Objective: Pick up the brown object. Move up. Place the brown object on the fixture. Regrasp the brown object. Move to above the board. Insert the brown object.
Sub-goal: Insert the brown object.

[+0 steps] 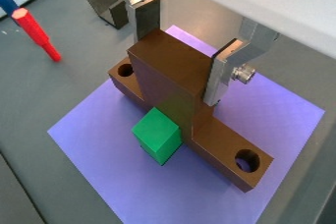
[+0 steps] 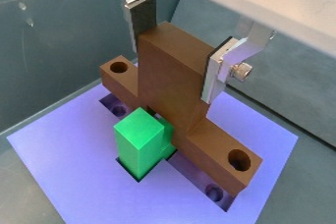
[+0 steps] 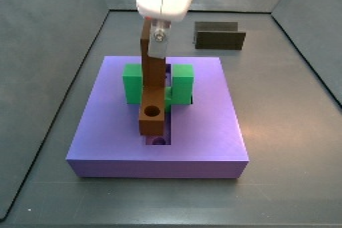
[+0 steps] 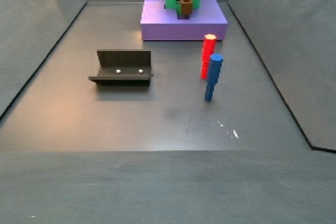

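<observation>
My gripper (image 2: pixel 182 41) has flat silver fingers (image 2: pixel 225 69) with dark pads, a hex screw, white housing above.

Both my wrist cameras rode close behind my gripper (image 1: pixel 184 56) and looked steeply down past its fingers onto the brown object (image 1: pixel 178 81) and the board (image 1: pixel 98 140); they shared the green block (image 2: pixel 141 138), though each came at it from a different angle. A side view stood near the board's short end, raised, looking down its length toward the fixture (image 3: pixel 219 37) at the back. The other side view sat far off at the opposite end of the floor, high up, with the fixture (image 4: pixel 122 69) in the middle ground and the board (image 4: pixel 184 27) small at the far end.
</observation>
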Robot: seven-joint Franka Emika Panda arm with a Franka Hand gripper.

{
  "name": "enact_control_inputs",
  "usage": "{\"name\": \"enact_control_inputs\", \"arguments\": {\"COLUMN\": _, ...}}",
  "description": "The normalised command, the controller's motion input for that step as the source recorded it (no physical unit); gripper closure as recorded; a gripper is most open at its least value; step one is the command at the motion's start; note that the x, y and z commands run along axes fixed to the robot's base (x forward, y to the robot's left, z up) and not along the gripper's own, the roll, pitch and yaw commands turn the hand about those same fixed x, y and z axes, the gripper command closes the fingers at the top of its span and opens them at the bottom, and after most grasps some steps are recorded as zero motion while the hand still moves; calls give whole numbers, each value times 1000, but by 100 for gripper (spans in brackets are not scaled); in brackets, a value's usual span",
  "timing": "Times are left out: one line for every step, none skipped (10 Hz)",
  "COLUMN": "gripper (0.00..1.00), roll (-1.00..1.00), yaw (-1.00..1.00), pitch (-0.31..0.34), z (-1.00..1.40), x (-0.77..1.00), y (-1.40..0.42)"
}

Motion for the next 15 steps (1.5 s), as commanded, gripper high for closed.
{"name": "enact_control_inputs", "arguments": {"gripper": 100, "roll": 19, "yaw": 0, "pitch": -36, "z": -254, "x": 0, "y": 0}}
{"name": "enact_control_inputs", "arguments": {"gripper": 100, "roll": 84, "yaw": 0, "pitch": -30, "z": -260, "x": 0, "y": 0}}
{"name": "enact_control_inputs", "arguments": {"gripper": 100, "roll": 139, "yaw": 0, "pitch": -20, "z": -240, "x": 0, "y": 0}}
{"name": "enact_control_inputs", "arguments": {"gripper": 100, "roll": 151, "yaw": 0, "pitch": -21, "z": -246, "x": 0, "y": 0}}
{"name": "enact_control_inputs", "arguments": {"gripper": 100, "roll": 173, "yaw": 0, "pitch": -20, "z": -229, "x": 0, "y": 0}}
{"name": "enact_control_inputs", "arguments": {"gripper": 100, "roll": 153, "yaw": 0, "pitch": -16, "z": -211, "x": 0, "y": 0}}
{"name": "enact_control_inputs", "arguments": {"gripper": 100, "roll": 60, "yaw": 0, "pitch": -34, "z": -217, "x": 17, "y": -3}}
{"name": "enact_control_inputs", "arguments": {"gripper": 100, "roll": 21, "yaw": 0, "pitch": -51, "z": -229, "x": 11, "y": 0}}
{"name": "enact_control_inputs", "arguments": {"gripper": 100, "roll": 10, "yaw": 0, "pitch": -46, "z": -229, "x": 40, "y": 0}}
{"name": "enact_control_inputs", "arguments": {"gripper": 100, "roll": 1, "yaw": 0, "pitch": -49, "z": -223, "x": 34, "y": 0}}
{"name": "enact_control_inputs", "arguments": {"gripper": 100, "roll": 0, "yaw": 0, "pitch": -57, "z": -220, "x": 9, "y": 0}}
{"name": "enact_control_inputs", "arguments": {"gripper": 100, "roll": 0, "yaw": 0, "pitch": -44, "z": -177, "x": 106, "y": -60}}
{"name": "enact_control_inputs", "arguments": {"gripper": 100, "roll": 0, "yaw": 0, "pitch": -59, "z": -160, "x": 249, "y": -111}}
{"name": "enact_control_inputs", "arguments": {"gripper": 100, "roll": 0, "yaw": 0, "pitch": -50, "z": -160, "x": 254, "y": -77}}
{"name": "enact_control_inputs", "arguments": {"gripper": 100, "roll": 0, "yaw": 0, "pitch": -7, "z": -149, "x": 171, "y": 0}}
